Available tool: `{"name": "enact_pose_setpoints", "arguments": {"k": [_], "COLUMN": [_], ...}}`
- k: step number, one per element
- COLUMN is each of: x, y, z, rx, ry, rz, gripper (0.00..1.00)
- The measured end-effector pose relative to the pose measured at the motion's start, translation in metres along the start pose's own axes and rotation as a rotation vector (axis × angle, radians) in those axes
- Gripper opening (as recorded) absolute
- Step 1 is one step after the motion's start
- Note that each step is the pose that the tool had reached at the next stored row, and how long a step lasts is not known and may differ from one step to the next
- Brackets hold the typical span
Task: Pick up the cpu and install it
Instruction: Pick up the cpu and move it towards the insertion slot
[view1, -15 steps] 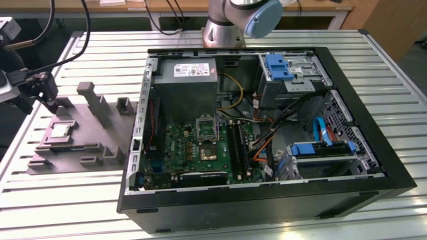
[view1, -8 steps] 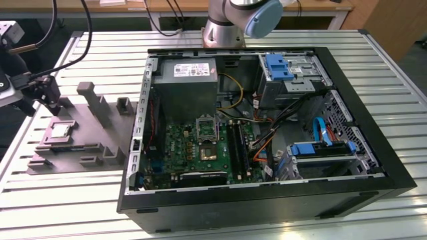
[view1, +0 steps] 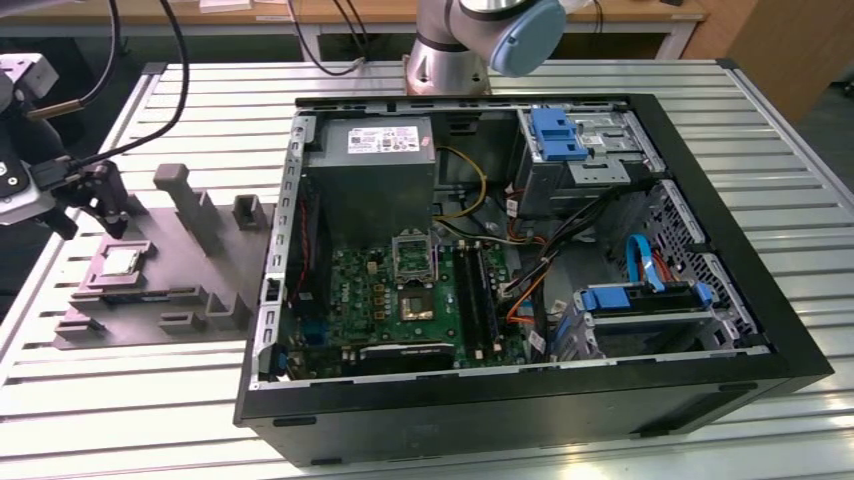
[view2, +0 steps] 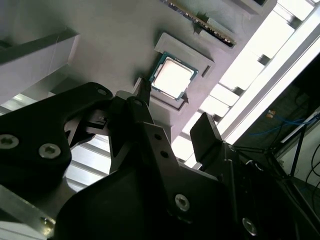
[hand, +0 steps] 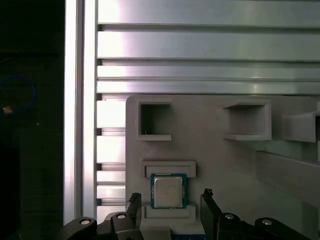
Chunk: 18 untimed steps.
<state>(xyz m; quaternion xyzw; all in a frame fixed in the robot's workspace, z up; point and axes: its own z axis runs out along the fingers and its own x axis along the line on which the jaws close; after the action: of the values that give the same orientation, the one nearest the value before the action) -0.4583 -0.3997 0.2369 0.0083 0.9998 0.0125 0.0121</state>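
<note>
The cpu (view1: 123, 262) is a small square chip with a pale silver top. It lies flat in a recess of the grey holder block (view1: 174, 250) on the exterior view's left. Both wrist views show the cpu (hand: 168, 191) (view2: 172, 77) framed by the block's raised rim. My gripper (view1: 83, 205) hangs open a little above it, holding nothing. In the first wrist view one black finger (hand: 134, 202) stands on one side of the chip and the other on the opposite side. The silver metal socket frame (view1: 412, 250) sits on the green motherboard inside the case.
The open black computer case (view1: 534, 400) lies on the slatted aluminium table (view1: 214, 90), with a grey power-supply box (view1: 374, 165), memory sticks (view1: 474, 290), blue drive bays and loose cables inside. Grey posts (view1: 187, 195) rise from the holder block. The table edge runs close beside the block.
</note>
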Motion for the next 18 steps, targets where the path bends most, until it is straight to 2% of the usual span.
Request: {"name": "enact_pose_setpoints", "arguments": {"k": [10, 18], "x": [-0.0002, 0.0001], "y": [-0.0001, -0.0005], "z": [0.0011, 0.0096], "rx": [0.0041, 0.0045], "ry": [-0.0001, -0.0004], "rz": [0.003, 0.017], "gripper": [0.59, 0.59]}}
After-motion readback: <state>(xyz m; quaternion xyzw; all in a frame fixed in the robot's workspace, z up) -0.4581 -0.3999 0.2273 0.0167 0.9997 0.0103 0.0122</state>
